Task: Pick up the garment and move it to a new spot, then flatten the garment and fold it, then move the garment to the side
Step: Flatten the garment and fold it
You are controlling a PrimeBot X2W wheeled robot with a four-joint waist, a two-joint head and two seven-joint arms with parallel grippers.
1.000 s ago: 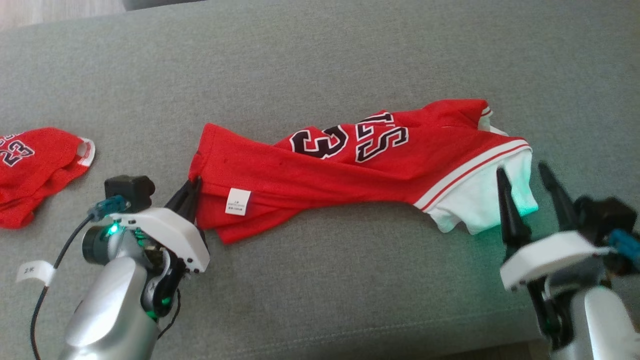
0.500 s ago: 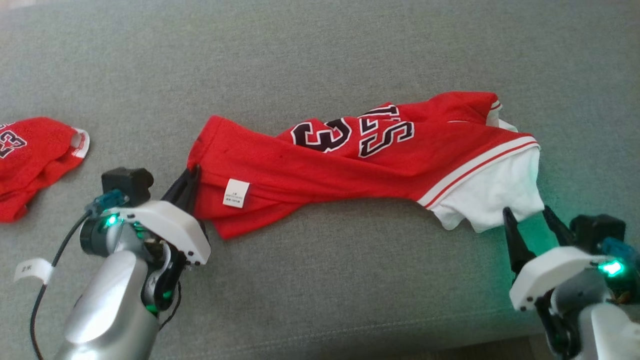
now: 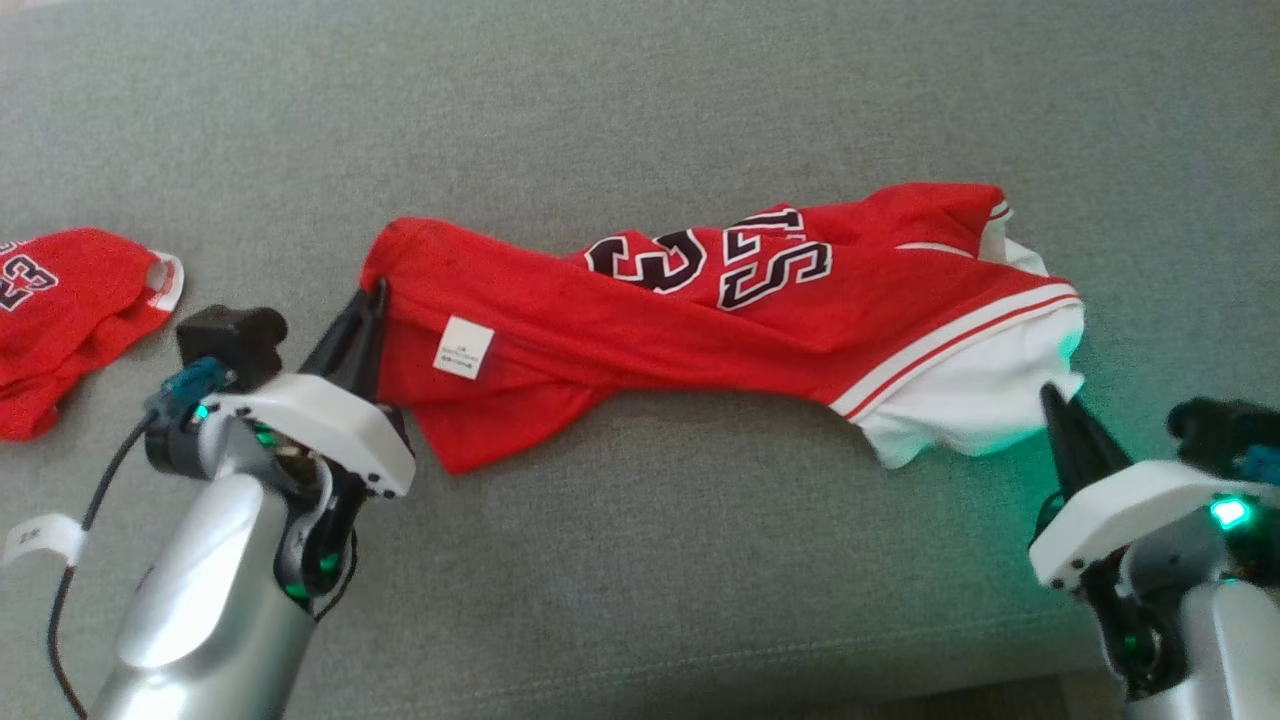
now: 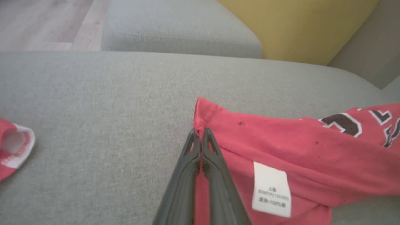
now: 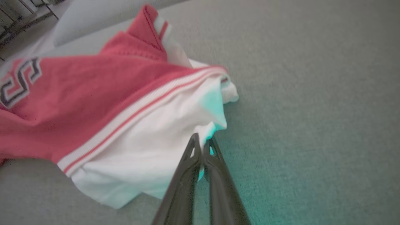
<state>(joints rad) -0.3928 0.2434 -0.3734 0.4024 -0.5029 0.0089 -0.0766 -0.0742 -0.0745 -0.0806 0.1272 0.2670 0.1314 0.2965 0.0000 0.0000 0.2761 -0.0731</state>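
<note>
Grey sofa seat (image 3: 640, 580): left gripper (image 4: 199, 132) jaws clamped together on the hem corner of the red garment (image 3: 640, 330); right gripper (image 5: 201, 140) jaws clamped on its white end. The garment lies stretched across the seat centre, near the front edge

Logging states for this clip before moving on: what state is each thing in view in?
red jersey: crumpled, not folded, lying lengthwise on grey cushion
left gripper: shut on the red jersey's red end
right gripper: shut on its white end
second red garment: bunched, lying apart, untouched
</note>
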